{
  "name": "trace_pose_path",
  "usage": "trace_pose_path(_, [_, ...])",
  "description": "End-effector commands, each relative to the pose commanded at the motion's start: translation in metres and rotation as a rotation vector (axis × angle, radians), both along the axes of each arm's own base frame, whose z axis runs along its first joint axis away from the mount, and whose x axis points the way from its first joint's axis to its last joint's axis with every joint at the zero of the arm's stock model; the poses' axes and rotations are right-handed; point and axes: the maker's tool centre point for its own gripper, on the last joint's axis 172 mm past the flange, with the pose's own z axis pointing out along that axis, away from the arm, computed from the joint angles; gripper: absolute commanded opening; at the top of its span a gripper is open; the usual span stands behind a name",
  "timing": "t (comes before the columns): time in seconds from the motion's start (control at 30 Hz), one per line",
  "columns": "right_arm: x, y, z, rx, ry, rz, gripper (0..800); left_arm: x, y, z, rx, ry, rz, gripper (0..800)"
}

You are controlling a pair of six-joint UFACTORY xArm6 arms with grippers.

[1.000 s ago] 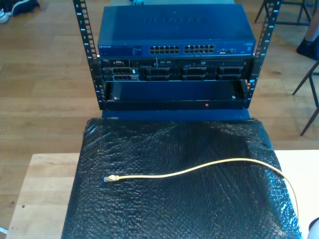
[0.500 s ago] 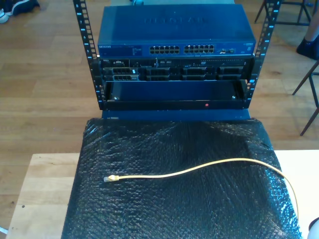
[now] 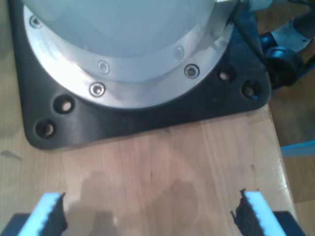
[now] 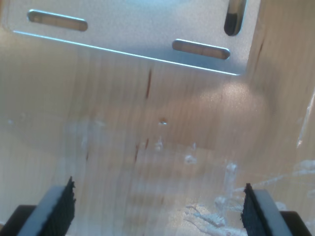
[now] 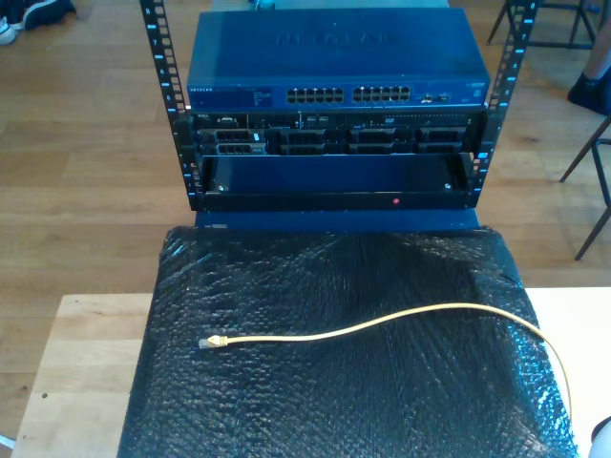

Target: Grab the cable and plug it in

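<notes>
Yellow cable (image 5: 382, 322) lying loose across the black bubble-wrap mat (image 5: 334, 277), clear plug (image 5: 206, 342) near the mat's edge at the exterior view's left. Probably light and limp with a small brittle plug, so best pinched on the boot just behind it. My first gripper (image 3: 147, 216) and my second gripper (image 4: 157, 209) both spread wide, empty, over bare wood.

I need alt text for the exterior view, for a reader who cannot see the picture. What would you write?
A thin yellow cable lies loose across a black bubble-wrap mat on a wooden table, its clear plug pointing to the exterior view's left. Behind the mat stands a rack holding a blue network switch with two blocks of ports facing the camera.
</notes>
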Motion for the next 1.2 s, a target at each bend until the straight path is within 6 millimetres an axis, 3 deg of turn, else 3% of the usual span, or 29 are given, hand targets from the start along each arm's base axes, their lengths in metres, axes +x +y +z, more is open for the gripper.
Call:
trace_pose_path(0.97, [0.0003, -0.0007, 0.0004, -0.001, -0.001, -0.008, 798, -0.0006, -0.0032, 0.0002, -0.010, 0.004, 0.000, 800])
trace_pose_path(1.2, [0.0010, -0.0073, 0.0070, -0.009, 0.002, -0.031, 800, 0.0000, 0.0042, 0.0047, 0.007, 0.005, 0.003, 800])
